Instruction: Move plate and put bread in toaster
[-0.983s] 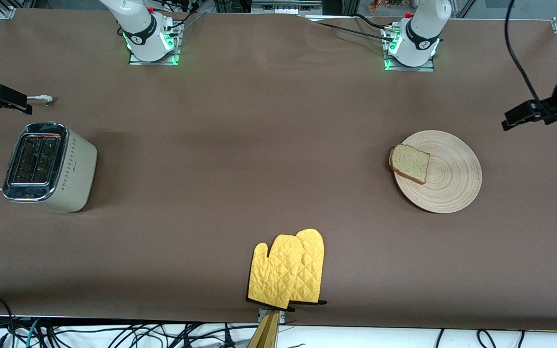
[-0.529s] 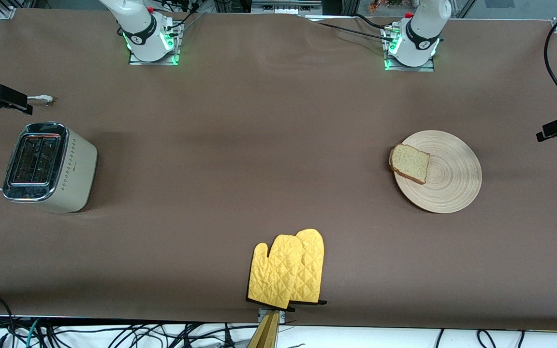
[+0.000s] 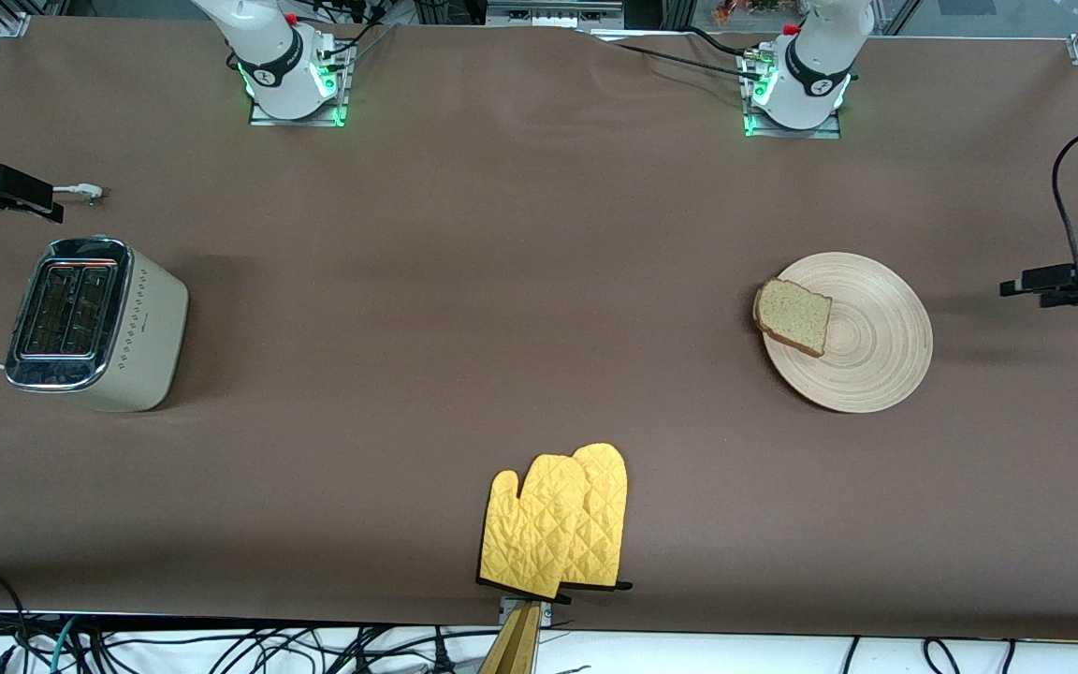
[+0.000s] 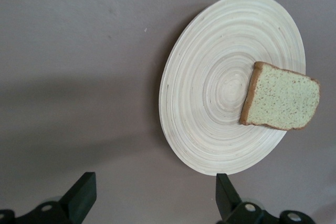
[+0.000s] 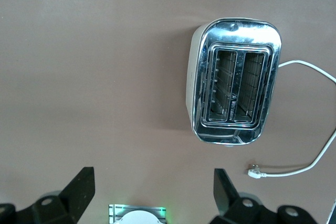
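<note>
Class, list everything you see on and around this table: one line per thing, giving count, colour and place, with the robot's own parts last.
plate: one, light wood, toward the left arm's end of the table.
bread: one slice, tan with brown crust, on the plate, overhanging its rim.
toaster: one, cream with chrome top, toward the right arm's end; both slots empty.
cord: one, white, on the table beside the toaster, unplugged.
oven mitts: two, yellow, overlapping, at the table edge nearest the front camera.
table: one, brown cover.
left gripper: one, black, open, beside the plate at the left arm's end.
right gripper: one, black, open, above the table near the toaster.
</note>
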You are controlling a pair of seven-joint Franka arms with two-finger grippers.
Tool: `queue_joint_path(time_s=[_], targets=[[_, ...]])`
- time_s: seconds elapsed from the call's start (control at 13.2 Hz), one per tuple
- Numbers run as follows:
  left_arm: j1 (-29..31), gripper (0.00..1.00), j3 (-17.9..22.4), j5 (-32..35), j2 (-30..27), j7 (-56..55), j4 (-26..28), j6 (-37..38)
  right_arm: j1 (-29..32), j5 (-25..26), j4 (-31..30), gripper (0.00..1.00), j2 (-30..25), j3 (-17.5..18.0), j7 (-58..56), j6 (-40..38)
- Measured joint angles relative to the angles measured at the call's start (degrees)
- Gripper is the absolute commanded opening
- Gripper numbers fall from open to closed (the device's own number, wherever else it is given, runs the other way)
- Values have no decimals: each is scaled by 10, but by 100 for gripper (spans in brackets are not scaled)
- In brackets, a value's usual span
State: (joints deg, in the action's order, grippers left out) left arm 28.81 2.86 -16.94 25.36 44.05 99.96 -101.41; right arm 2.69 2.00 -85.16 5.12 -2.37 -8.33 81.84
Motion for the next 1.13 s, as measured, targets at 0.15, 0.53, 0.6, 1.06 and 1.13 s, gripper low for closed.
queue_joint_path(time_s=[0.15, 0.53, 0.6, 1.06, 1.13], targets=[[15, 100, -1, -29, 57, 76, -15, -4, 0, 0, 0, 100, 0, 0, 0, 0], [17, 100, -7, -110, 130, 142, -52, 5, 0, 0, 0, 100, 1, 0, 0, 0], [17, 100, -7, -123, 135, 146, -54, 15, 0, 0, 0, 100, 1, 0, 0, 0], [18, 87, -9, -158, 166, 152, -53, 46, 0, 0, 0, 100, 1, 0, 0, 0], [19, 80, -10, -158, 171, 157, -53, 46, 0, 0, 0, 100, 1, 0, 0, 0]])
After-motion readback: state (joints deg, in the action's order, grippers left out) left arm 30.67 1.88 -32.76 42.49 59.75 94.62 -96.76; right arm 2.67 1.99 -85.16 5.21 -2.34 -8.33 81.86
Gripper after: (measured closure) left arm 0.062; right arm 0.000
